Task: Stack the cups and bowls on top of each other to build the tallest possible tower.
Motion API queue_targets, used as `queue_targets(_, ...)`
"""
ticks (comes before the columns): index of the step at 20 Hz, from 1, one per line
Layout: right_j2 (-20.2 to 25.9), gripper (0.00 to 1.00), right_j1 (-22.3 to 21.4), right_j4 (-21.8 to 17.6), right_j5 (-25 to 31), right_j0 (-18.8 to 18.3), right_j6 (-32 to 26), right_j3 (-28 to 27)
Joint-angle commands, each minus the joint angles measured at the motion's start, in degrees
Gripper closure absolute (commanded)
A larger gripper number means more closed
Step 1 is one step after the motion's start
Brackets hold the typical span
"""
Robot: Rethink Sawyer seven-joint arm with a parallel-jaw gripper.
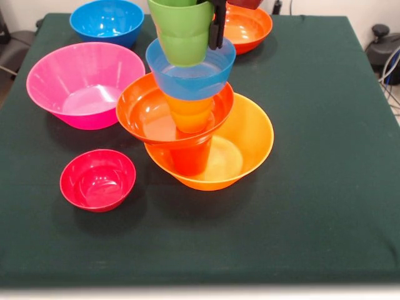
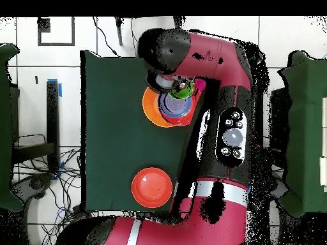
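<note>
Dark green table [image 1: 325,187], tower [image 1: 200,125] mid-build: the gripper [image 1: 215,28] pinches the light green cup's [image 1: 182,31] rim, setting it in the blue bowl [image 1: 190,75] for extra height.

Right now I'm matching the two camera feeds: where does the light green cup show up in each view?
Front view: the light green cup sits at top centre, above the tower, held over the blue bowl.
Overhead view: the green cup peeks out upper centre, just below the arm's black wrist.
Shared landmark: the wide orange bowl at the tower's base.
</note>
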Motion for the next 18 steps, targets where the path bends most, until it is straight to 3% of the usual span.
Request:
queue_targets(1, 3.9, 1.00, 2.8, -0.6, -3.9, 0.4, 3.0, 6.0)
queue_targets(18, 3.5, 1.00, 2.8, -0.6, -4.5, 0.9, 3.8, 6.5)
